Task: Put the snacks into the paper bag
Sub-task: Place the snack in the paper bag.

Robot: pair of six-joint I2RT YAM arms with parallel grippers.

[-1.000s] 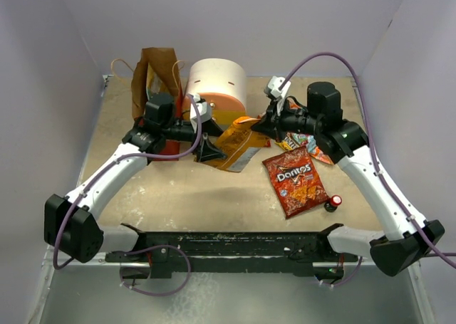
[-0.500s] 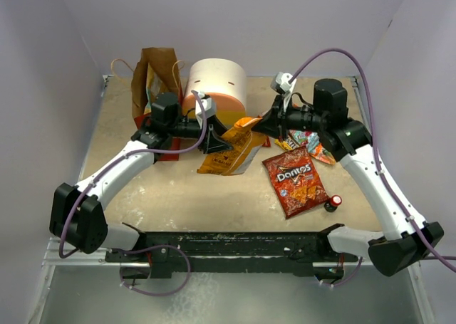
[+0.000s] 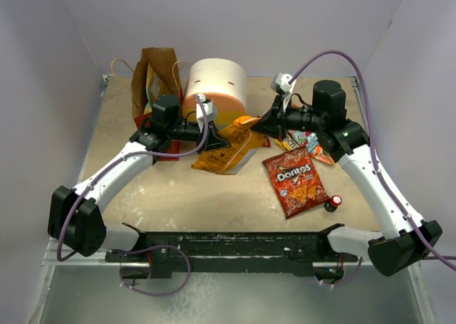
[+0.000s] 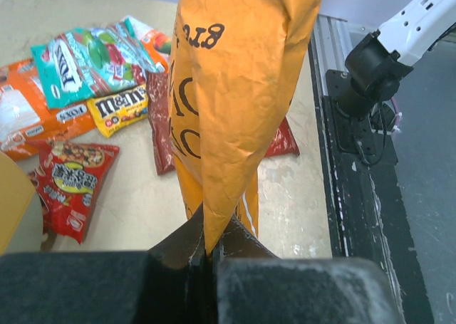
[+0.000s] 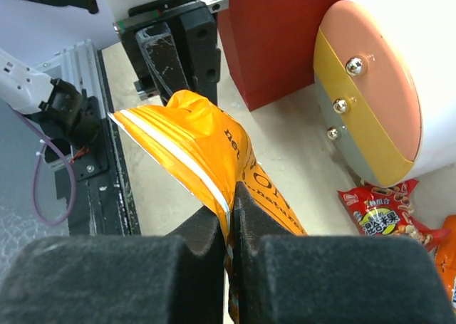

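Observation:
A large orange chip bag (image 3: pixel 229 152) hangs stretched between both grippers just in front of the drawer unit. My left gripper (image 3: pixel 216 140) is shut on its left end, and in the left wrist view the bag (image 4: pixel 235 89) rises straight out of the pinched jaws (image 4: pixel 210 242). My right gripper (image 3: pixel 265 128) is shut on the bag's other edge (image 5: pixel 206 139), foil squeezed between the pads (image 5: pixel 231 210). The paper bag (image 3: pixel 153 71) stands at the back left behind the left arm. A red Doritos bag (image 3: pixel 294 180) and several small packets (image 3: pixel 306 142) lie on the table to the right.
The round cream-orange-yellow drawer unit (image 3: pixel 217 89) stands beside the paper bag, close behind the held bag. A small dark bottle with a red cap (image 3: pixel 333 203) lies near the Doritos bag. Teal, yellow and red packets (image 4: pixel 85 57) show in the left wrist view.
My left gripper went from open to shut on the orange bag's left end. The bag has shifted a little left and flatter. The right gripper kept its hold.

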